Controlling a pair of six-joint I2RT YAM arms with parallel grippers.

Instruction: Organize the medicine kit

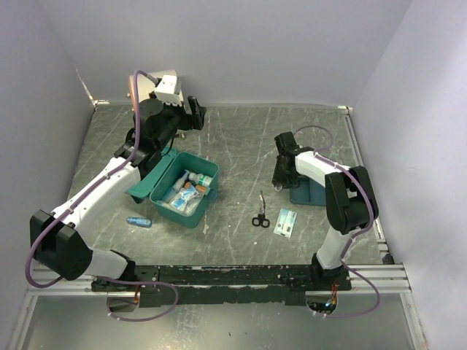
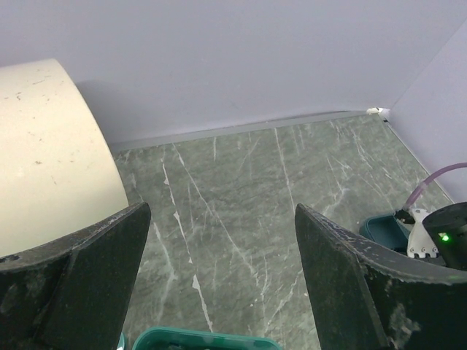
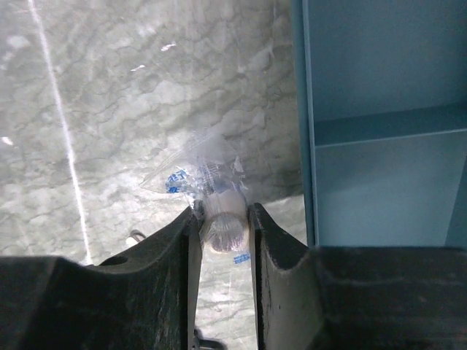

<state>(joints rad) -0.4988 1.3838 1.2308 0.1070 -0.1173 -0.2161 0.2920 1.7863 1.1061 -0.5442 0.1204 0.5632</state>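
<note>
Medicine kit (image 1: 174, 216) sat open left of centre on the table (image 1: 241, 146), its lid thrown back toward the left arm, with several packets and tubes already lying inside. From where I stood the job looked partly done. Scissors (image 1: 260, 216), a flat packet (image 1: 285, 221) and a small blue tube (image 1: 139, 222) lay loose outside the box, so I'd say those remained to be put in.

The right gripper (image 3: 222, 219) was down at the tabletop just beside the shallow blue tray (image 3: 379, 109). Its jaws were drawn close on a small clear-wrapped item (image 3: 208, 175), pinching it; what it was I couldn't tell.

The left gripper (image 2: 219, 270) hung high near the back wall, fingers spread wide and holding nothing, with a big cream drum (image 2: 44, 146) just beside it.
</note>
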